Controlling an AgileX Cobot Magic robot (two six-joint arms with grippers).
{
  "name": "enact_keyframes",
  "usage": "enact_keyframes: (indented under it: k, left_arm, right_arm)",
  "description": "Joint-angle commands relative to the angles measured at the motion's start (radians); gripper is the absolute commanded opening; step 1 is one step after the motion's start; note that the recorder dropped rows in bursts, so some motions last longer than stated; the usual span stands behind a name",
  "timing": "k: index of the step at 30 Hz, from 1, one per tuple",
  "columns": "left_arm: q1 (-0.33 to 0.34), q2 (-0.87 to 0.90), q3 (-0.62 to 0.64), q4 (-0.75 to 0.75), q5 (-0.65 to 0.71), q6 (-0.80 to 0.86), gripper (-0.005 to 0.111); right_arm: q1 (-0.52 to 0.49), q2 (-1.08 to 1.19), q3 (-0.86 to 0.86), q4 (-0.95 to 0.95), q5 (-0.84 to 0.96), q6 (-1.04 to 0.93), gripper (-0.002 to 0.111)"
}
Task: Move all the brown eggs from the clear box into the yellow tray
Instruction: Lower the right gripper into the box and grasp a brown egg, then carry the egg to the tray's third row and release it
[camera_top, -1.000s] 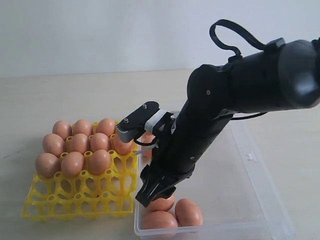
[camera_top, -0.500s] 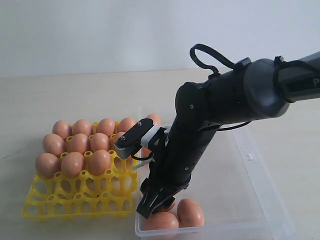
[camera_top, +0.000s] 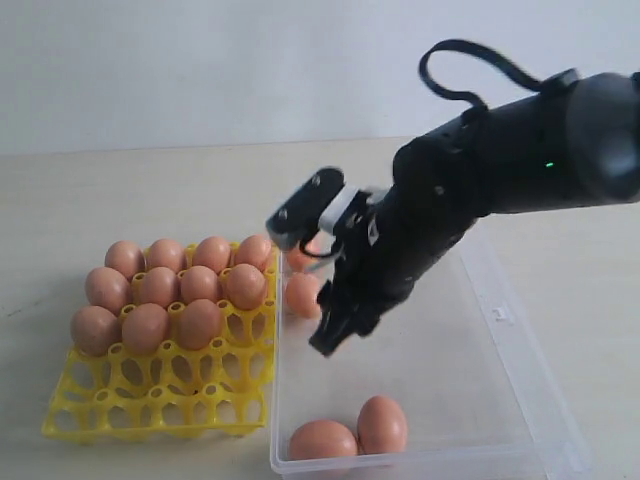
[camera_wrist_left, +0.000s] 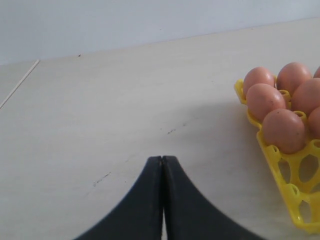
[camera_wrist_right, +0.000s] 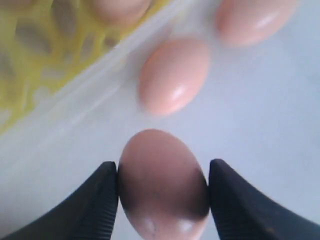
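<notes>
Right wrist view: right end effector (camera_wrist_right: 163, 172) clamps an egg (camera_wrist_right: 162, 192), two more eggs (camera_wrist_right: 174, 75) beyond; tray (camera_wrist_right: 30, 70) blurred; left wrist view: left end effector (camera_wrist_left: 162, 160) together.

High exterior camera at a downward slant; wrist cameras close in; yellow tray (camera_top: 167, 349) common to all three.

Robot test bench, likely lab: pale tabletop (camera_top: 150, 190), blank white wall (camera_top: 200, 70), black robot arm (camera_top: 500, 170).
</notes>
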Motion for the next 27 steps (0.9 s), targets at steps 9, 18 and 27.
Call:
enact_keyframes:
  k: [9, 18, 27]
  left_arm:
    - [-0.008, -0.006, -0.004, -0.002, -0.009, -0.006, 0.0]
    - [-0.008, -0.006, -0.004, -0.002, -0.009, -0.006, 0.0]
    - [-0.008, -0.006, -0.004, -0.002, -0.009, -0.006, 0.0]
  right_arm:
    - [0.014, 0.108, 0.229, -0.466, -1.267, 0.711, 0.0]
    - [0.014, 0.202, 0.229, -0.451, -1.271, 0.736, 0.0]
    - [0.014, 0.202, 0.229, -0.451, -1.219, 0.808, 0.0]
